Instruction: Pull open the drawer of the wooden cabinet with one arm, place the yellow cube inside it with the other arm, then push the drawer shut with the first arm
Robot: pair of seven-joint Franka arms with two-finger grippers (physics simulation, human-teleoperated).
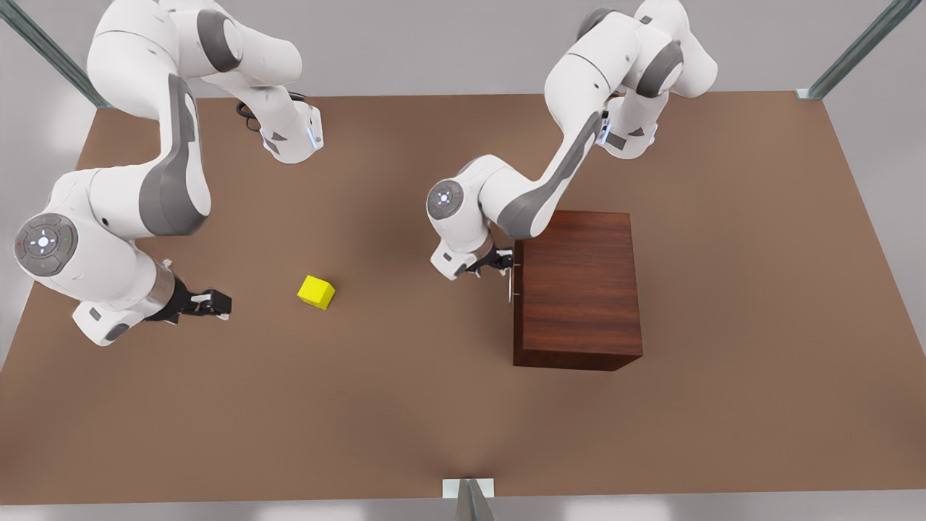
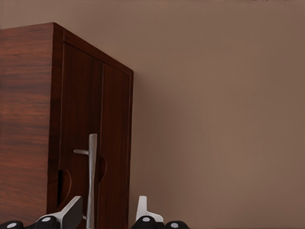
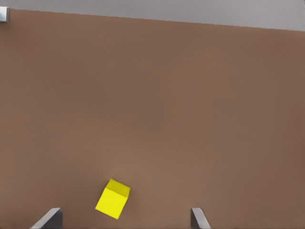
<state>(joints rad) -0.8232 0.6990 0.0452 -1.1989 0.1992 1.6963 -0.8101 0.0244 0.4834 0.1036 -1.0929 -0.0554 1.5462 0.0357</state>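
Front view, tabletop (image 1: pixel 405 405): wide brown surface carrying everything; both arms reach in from the far edge.
Wooden cabinet (image 1: pixel 579 289): large dark reddish-brown block on the front view's right. Judged heavy and rigid, so it should stay put under a pull, though a hard jerk might drag it across the tabletop.
Drawer (image 2: pixel 78 143): closed, its front flush with the cabinet face that looks toward the cube. Likely stiff wood sliding straight out; the pull should follow that line, not twist.
Handle (image 2: pixel 91 176): thin silver bar standing off the drawer front on short posts. Smooth metal, probably slippery, so it is best clamped across the bar near its middle, between the posts.
Left hand (image 1: pixel 499 262): right at the handle in the front view. In the left wrist view the fingers (image 2: pixel 71 212) are parted and sit either side of the bar, not yet closed on it.
Right hand (image 1: pixel 211 302): high above the tabletop on the front view's left, near the cube but apart from it, fingers (image 3: pixel 50 218) spread wide and holding nothing.
Yellow cube (image 1: pixel 316 291): resting on the tabletop between the two hands, well apart from the cabinet, turned at an angle. Looks light, hard and flat-sided; take it on two opposite faces after turning the hand to match them.
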